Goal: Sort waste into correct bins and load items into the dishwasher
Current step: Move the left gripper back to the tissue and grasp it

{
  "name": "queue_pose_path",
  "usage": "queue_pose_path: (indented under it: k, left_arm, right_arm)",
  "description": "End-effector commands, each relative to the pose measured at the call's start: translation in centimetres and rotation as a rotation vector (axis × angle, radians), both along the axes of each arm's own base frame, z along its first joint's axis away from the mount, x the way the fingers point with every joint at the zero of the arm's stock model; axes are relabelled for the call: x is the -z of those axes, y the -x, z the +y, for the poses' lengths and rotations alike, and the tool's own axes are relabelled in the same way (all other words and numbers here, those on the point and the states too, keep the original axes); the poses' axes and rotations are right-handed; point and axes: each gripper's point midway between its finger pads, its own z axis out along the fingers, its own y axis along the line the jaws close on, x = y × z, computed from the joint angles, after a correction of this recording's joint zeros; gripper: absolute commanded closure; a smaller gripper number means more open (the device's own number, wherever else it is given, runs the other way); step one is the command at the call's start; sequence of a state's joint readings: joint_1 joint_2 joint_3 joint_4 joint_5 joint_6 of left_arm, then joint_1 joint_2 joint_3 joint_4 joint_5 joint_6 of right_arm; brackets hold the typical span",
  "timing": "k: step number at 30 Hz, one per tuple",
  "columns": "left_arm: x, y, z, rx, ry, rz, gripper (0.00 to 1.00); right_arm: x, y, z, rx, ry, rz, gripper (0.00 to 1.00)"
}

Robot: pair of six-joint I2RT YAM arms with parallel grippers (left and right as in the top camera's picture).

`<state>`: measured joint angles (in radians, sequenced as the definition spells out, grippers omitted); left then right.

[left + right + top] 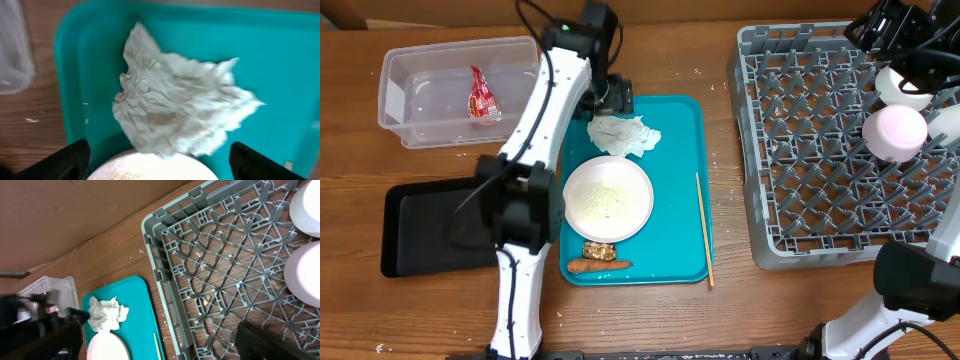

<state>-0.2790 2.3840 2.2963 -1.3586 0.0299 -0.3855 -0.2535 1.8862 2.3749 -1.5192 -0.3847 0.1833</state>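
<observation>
A crumpled white napkin lies at the back of the teal tray. In front of it is the white plate with rice grains on it. My left gripper hangs open just above the napkin and the plate's rim, holding nothing. The red-and-white wrapper lies inside the clear tub. A brown food piece, a carrot stick and a wooden stick rest on the tray. My right gripper is open above the grey rack.
A black tray sits at the front left, partly under my left arm. White and pink round dishes stand in the rack at the right, one partly hidden by my right arm. Rice grains are scattered on the wood near the rack.
</observation>
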Motion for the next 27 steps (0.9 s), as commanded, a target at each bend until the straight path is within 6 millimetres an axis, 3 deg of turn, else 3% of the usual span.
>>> queue_pose_path:
  k: [1,10,15,27]
  left_arm:
    - [2.5,0.2,0.0,-0.072,0.006,0.059,0.10]
    - [5.2,-0.1,0.4,-0.102,-0.006,0.094,0.12]
    - [5.4,-0.3,0.4,-0.101,-0.004,0.085,0.41]
    - [5.4,-0.4,1.1,-0.077,-0.054,0.077,0.30]
  right_arm:
    - [-0.9,0.1,0.0,0.004,0.007,-0.025,0.00]
    - [-0.9,0.1,0.0,0.004,0.007,-0.025,0.00]
    - [-0.9,0.1,0.0,0.004,0.007,-0.025,0.00]
    - [-0.9,0.1,0.0,0.004,0.007,-0.025,0.00]
